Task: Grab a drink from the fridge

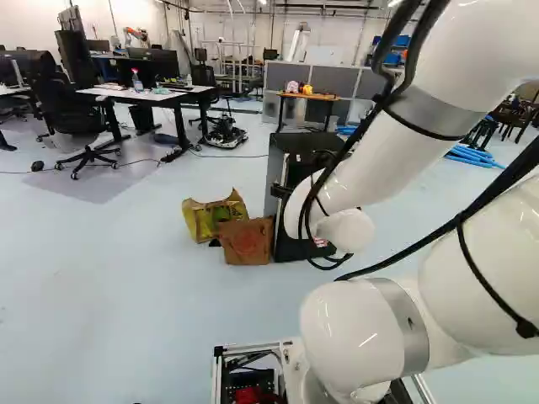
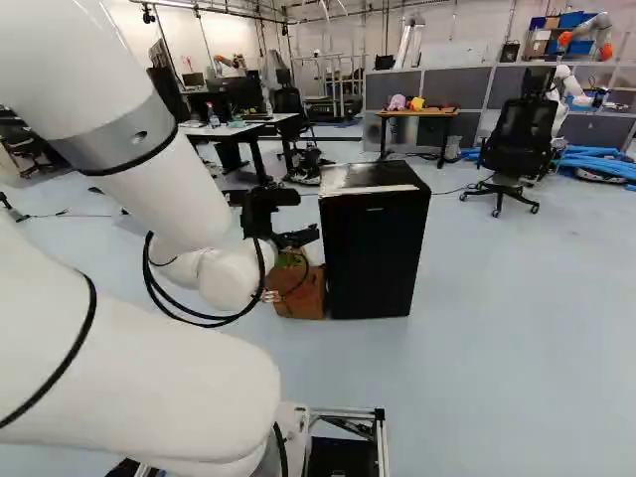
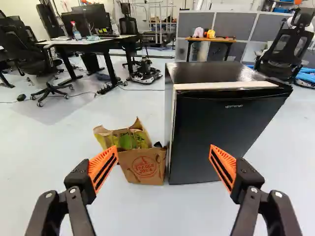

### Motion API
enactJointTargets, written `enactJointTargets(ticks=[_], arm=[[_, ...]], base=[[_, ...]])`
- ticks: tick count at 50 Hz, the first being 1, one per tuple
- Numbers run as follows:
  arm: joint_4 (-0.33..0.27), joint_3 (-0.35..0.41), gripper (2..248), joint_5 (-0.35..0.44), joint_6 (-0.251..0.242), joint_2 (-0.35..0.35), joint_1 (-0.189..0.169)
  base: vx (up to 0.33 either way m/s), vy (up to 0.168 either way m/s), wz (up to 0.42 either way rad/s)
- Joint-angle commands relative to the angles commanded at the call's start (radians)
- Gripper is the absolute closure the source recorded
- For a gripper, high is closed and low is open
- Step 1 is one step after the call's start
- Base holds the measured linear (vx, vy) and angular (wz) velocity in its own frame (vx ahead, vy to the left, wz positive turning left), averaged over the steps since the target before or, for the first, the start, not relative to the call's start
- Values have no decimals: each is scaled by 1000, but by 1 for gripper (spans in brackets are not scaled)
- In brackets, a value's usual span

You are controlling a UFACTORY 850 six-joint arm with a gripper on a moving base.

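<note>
Gaping wide, the empty claw (image 2: 294, 238) faces the closed fridge (image 2: 374, 253), whose inside is hidden.

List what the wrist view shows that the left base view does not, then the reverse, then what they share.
Only the wrist view: the orange pads of the open claw.

Only the left base view: the white arm, its black cables and the base's frame at the foot.

Both: the fridge, the paper bag, the yellow bag, the office chair, the spray bottle and the wooden table.
</note>
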Motion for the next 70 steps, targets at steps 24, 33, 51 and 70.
enactJointTargets(ticks=[24,33,51,70], arm=[[0,0,3,0,0,0,0],[0,0,3,0,0,0,0],[0,0,3,0,0,0,0],[0,0,3,0,0,0,0]], base=[[71,-57,5],[70,-57,2],[68,-56,2],[49,-42,6]])
